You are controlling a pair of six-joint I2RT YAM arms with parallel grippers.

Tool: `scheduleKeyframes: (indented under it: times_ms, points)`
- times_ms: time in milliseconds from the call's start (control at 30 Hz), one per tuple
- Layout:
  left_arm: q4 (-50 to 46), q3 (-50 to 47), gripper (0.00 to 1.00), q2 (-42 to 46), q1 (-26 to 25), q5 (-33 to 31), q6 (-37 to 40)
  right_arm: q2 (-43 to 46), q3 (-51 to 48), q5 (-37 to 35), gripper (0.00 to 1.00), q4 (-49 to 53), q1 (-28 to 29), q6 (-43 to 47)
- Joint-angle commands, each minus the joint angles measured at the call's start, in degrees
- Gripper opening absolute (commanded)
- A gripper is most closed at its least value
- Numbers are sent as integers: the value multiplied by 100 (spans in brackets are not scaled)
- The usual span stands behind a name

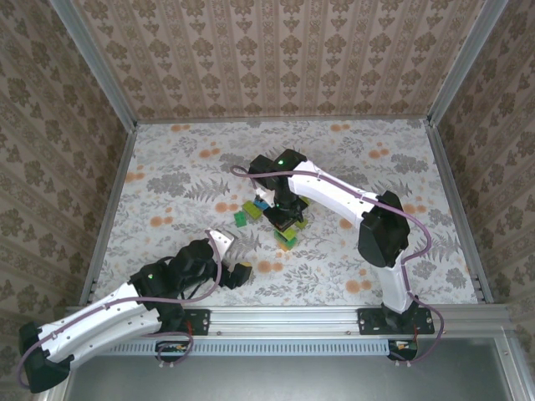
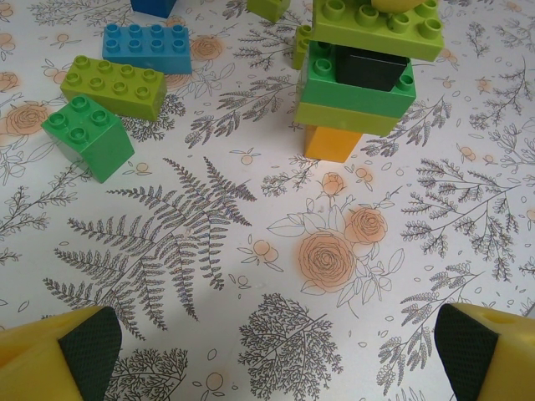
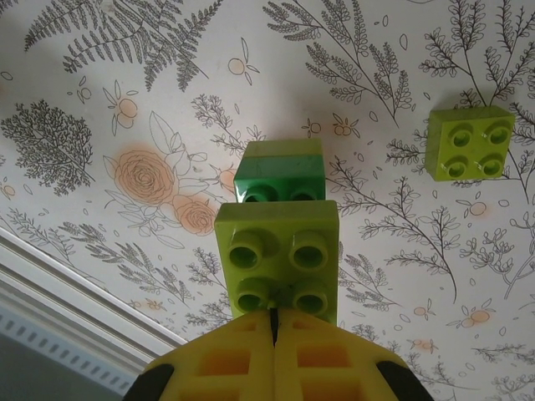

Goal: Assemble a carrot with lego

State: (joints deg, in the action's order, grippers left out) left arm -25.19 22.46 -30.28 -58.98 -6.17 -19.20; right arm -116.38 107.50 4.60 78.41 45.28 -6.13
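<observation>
The carrot [image 2: 359, 79] stands upright at the top right of the left wrist view: a lime brick on top, dark green with a black brick on it, a lime layer, and an orange brick [image 2: 333, 142] at the bottom on the table. In the right wrist view my right gripper [image 3: 274, 313] is shut, its joined tips pressing on the studs of the top lime brick [image 3: 280, 259], with dark green [image 3: 280, 171] below. My left gripper [image 2: 276, 351] hangs open over bare tablecloth, nearer than the carrot [image 1: 286, 236]. Loose lego lies to the left: blue [image 2: 146, 46], lime [image 2: 113, 86], green [image 2: 88, 136].
A loose lime two-by-two brick [image 3: 468, 142] lies to the right of the build. The metal table rail [image 3: 67, 292] runs close by at the lower left of the right wrist view. Patterned walls enclose the flowered table [image 1: 167, 184] on three sides.
</observation>
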Motion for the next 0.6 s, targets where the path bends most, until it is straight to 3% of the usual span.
scheduleKeyframes:
  times_ms: [0,567]
  points:
    - [154,-30,100,-30,-62,38,128,-430,-156,-627,0,144,-30,50]
    - [163,-27,100,-70,-70,29,136,-177,-342,-452,0,166,21,77]
